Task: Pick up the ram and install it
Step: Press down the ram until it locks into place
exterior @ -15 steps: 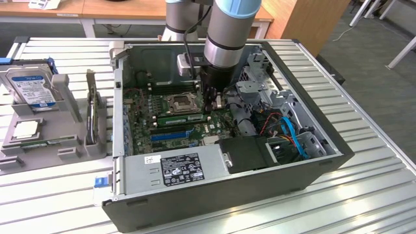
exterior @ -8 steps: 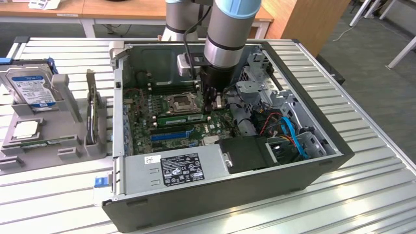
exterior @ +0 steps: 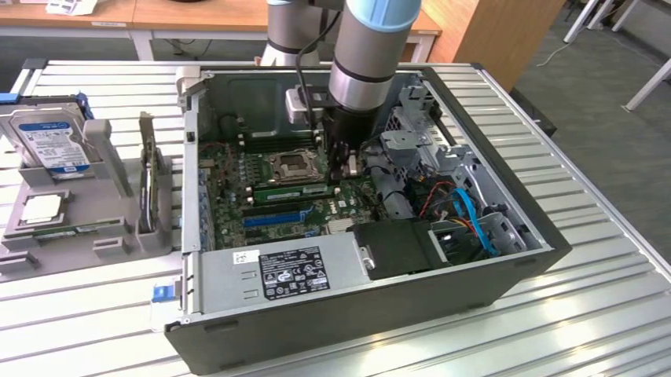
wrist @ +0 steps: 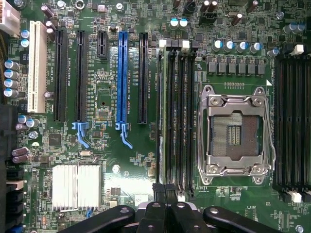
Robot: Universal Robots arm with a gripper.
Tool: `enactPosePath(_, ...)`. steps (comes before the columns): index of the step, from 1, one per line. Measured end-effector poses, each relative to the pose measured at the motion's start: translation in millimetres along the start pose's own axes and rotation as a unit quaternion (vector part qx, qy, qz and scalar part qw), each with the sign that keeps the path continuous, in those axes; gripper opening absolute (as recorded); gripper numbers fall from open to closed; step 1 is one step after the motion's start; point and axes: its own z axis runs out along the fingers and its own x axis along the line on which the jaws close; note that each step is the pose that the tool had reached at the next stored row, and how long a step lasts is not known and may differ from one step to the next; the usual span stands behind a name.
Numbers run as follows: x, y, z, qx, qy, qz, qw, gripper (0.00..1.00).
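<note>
One green ram (exterior: 291, 191) stick sits on edge among the memory slots (wrist: 176, 116) beside the open processor socket (wrist: 235, 133), low on the motherboard (wrist: 107, 97) inside the open computer case (exterior: 346, 314). From where I stand the arm (exterior: 367, 55) reaches straight down into the case. Its dark gripper (exterior: 344, 169) ends just by the stick's end on the exterior view's right. The arm's own bulk hides the spot where the two would meet, so I cannot say whether they touch. Seen from the wrist, the fingers (wrist: 159, 191) are pressed together, tip against tip, over the end of the slot bank. The stick is edge-on there and hard to pick out from the black slots, and I cannot tell whether it is clicked fully home. Off to the exterior view's left, on the slatted metal table (exterior: 587, 314), a grey holder (exterior: 121, 236) carries an upright hard drive (exterior: 47, 141) and a square silver processor chip (exterior: 42, 208). A thin greenish strip (exterior: 74, 230) lies in the holder's front recess, too small to make out. Part of the holder is cut off by the picture's edge
</note>
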Motion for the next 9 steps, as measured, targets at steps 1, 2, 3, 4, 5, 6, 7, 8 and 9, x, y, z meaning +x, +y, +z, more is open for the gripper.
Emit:
enactPosePath(1, 0.0, 0.0, 0.9, 0.0000, 0.0000, 0.000, 1.0000, 0.10)
enactPosePath(2, 0.0, 0.0, 1.1, 0.0000, 0.0000, 0.000, 1.0000, 0.10)
enactPosePath(3, 0.1, 0.0, 1.2, 0.0000, 0.0001, 0.000, 1.0000, 0.10)
enactPosePath(4, 0.1, 0.0, 1.4, 0.0000, 0.0000, 0.000, 1.0000, 0.10)
enactPosePath(5, 0.1, 0.0, 1.6, 0.0000, 0.0000, 0.000, 1.0000, 0.10)
enactPosePath(6, 0.1, -0.1, 1.8, 0.0000, 0.0000, 0.000, 1.0000, 0.10)
enactPosePath(7, 0.1, -0.1, 1.8, 0.0000, 0.0000, 0.000, 1.0000, 0.10)
enactPosePath(8, 0.1, 0.0, 1.8, 0.0000, 0.0000, 0.000, 1.0000, 0.10)
enactPosePath(9, 0.1, -0.1, 1.8, 0.0000, 0.0000, 0.000, 1.0000, 0.10)
